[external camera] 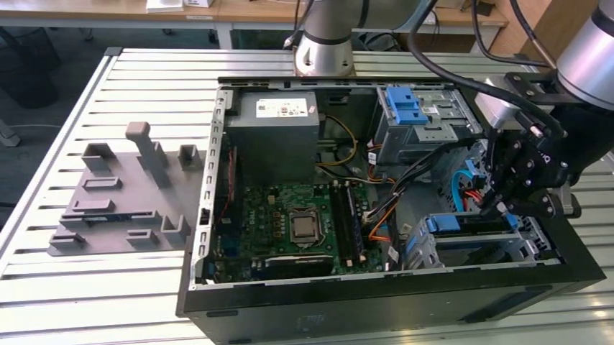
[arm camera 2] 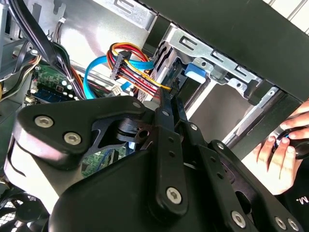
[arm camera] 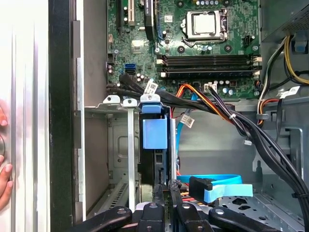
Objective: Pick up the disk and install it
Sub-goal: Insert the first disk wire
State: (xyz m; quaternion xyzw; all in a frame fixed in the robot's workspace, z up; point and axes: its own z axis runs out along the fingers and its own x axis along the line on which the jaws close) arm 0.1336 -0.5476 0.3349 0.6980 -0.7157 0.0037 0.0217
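Where the first wrist view looks down past its own linkage, the gripper [arm camera: 167, 187] shows its two black fingers drawn narrow, the tips almost meeting. In the second wrist view the same tips [arm camera 2: 172, 94] come together beside a bundle of red, yellow and black wires [arm camera 2: 133, 67]. Just beyond the tips stands the disk [arm camera: 153, 137], on edge in the metal drive cage [arm camera: 129, 145] at the front corner of the open computer case [external camera: 384, 309], with its blue plastic rail end facing the camera. The tips seem to sit at the disk's near edge, though contact is hard to judge. A flat blue data cable [arm camera: 219, 181] lies beside the gripper. Farther in, black and orange cables cross above the cage, and past them lies the green motherboard [arm camera: 193, 43]. In the exterior view the grey power supply [external camera: 278, 126] sits at the case's far end. A person's hand [arm camera 2: 277, 154] rests outside the case wall.
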